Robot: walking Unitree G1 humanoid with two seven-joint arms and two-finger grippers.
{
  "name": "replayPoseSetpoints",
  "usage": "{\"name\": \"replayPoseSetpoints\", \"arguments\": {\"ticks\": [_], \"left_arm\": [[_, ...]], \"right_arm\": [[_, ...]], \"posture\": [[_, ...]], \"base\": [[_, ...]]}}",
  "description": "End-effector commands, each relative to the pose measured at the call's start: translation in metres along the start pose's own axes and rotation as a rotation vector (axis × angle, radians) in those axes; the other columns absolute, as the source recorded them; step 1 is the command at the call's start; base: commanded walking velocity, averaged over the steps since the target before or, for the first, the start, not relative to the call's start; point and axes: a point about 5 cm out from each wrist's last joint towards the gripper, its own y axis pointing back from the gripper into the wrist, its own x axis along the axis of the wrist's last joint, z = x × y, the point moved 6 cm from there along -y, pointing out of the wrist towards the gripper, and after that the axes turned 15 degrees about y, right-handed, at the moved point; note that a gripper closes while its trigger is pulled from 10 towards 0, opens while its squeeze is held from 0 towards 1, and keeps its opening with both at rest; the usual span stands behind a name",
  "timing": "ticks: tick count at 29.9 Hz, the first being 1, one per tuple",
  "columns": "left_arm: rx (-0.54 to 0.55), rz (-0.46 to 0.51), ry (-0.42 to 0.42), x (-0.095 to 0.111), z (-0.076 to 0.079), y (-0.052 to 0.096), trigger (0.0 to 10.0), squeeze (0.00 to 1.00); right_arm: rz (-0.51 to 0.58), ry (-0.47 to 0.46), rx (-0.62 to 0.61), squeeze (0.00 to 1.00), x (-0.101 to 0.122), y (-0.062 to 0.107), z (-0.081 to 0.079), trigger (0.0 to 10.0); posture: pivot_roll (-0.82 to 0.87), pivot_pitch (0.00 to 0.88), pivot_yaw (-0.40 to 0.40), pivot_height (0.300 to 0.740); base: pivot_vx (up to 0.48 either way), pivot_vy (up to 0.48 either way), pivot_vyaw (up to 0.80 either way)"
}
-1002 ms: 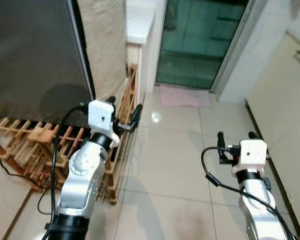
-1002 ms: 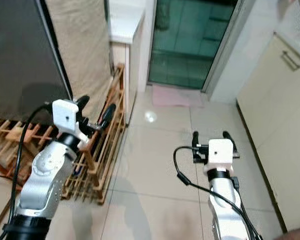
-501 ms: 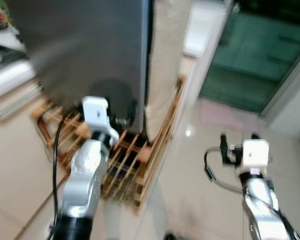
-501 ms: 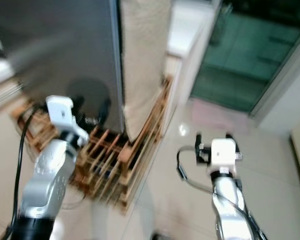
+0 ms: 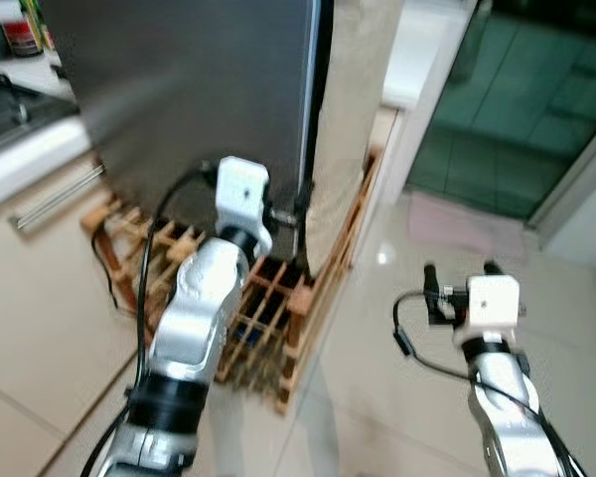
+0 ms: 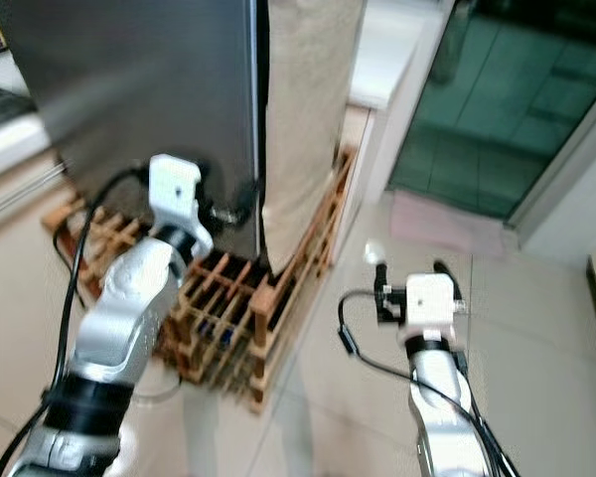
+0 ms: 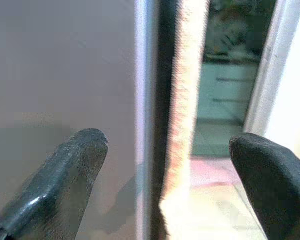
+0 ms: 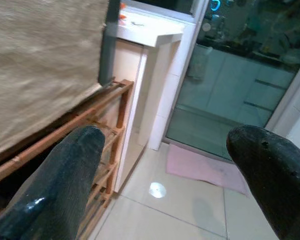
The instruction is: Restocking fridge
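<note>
The fridge [image 5: 199, 89] is occupying the upper left of the head views, its dark grey door shut and its right edge running down the centre top of the frame. A beige cloth [image 5: 353, 109] is hanging just beside that edge, to its right. A wooden rack [image 5: 268, 318] is sitting on the floor under the fridge, at centre left.

The left gripper [image 7: 165, 165] is pointing at the door edge near the fridge's lower corner. Its jaws are standing apart, one finger [image 7: 65, 175] in front of the door face and the other toward the cloth side; they are not gripping anything.

The right gripper [image 8: 165, 165] is hovering over the tiled floor [image 5: 377, 397] at lower right of the head views, well apart from the fridge. Its jaws are standing apart and empty.

A glass door [image 5: 517, 109] is filling the upper right, with a pink mat [image 5: 467, 224] lying before it. A counter [image 5: 30, 149] is showing at the far left edge.
</note>
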Motion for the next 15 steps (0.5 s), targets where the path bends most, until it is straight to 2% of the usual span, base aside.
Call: {"name": "replayPoseSetpoints", "arguments": {"ticks": [1,4,11,15], "left_arm": [[-0.061,-0.021,0.018,-0.001,0.017,-0.007,10.0,0.0],[-0.075,-0.021,0.032,0.002,0.023,-0.01,10.0,0.0],[-0.041,-0.038,0.067,0.0,0.026,-0.016,10.0,0.0],[-0.005,-0.052,0.081,-0.002,0.026,-0.026,10.0,0.0]], "right_arm": [[0.001,0.011,-0.03,0.09,0.0,0.002,0.009,10.0],[-0.001,0.011,-0.032,0.09,0.0,0.004,0.008,10.0],[-0.012,0.01,-0.033,0.09,-0.003,0.006,0.007,10.0],[-0.006,0.009,-0.023,0.09,-0.001,0.007,0.004,10.0]], "posture": [[-0.01,0.0,-0.017,0.74],[-0.02,0.0,-0.009,0.74],[-0.01,0.0,-0.005,0.74],[-0.02,0.0,0.0,0.74]], "base": [[0.0,0.0,0.0],[0.0,0.0,0.0],[0.0,0.0,0.0],[0.0,0.0,0.0]]}}
